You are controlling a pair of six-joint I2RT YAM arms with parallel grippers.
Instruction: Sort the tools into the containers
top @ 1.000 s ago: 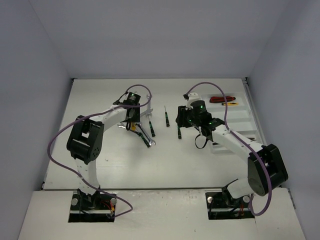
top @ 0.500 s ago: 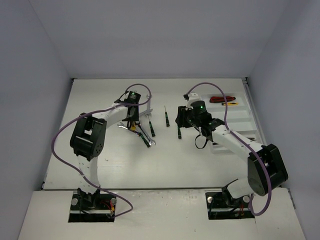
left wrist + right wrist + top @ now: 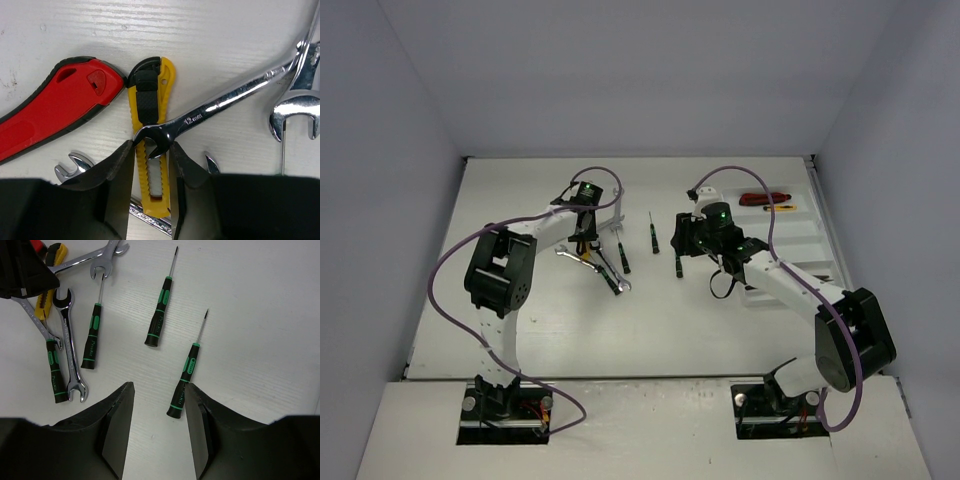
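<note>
My L gripper (image 3: 151,155) straddles yellow cutter (image 3: 150,100) for pickup, 12mm wrench (image 3: 220,105) crossing it toward 2 o'clock; can't tell if clamped. R gripper (image 3: 159,390), fingers spread, aimed at screwdriver (image 3: 184,375).

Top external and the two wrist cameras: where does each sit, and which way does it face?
Top external: above and behind the bases, facing down over the table; left arm and right arm show.
Left wrist: on the left arm, facing down at the yellow cutter; left hand shows.
Right wrist: on the right arm, facing down at screwdrivers; right hand shows.
Both wrist views share the cutter and a wrench.
</note>
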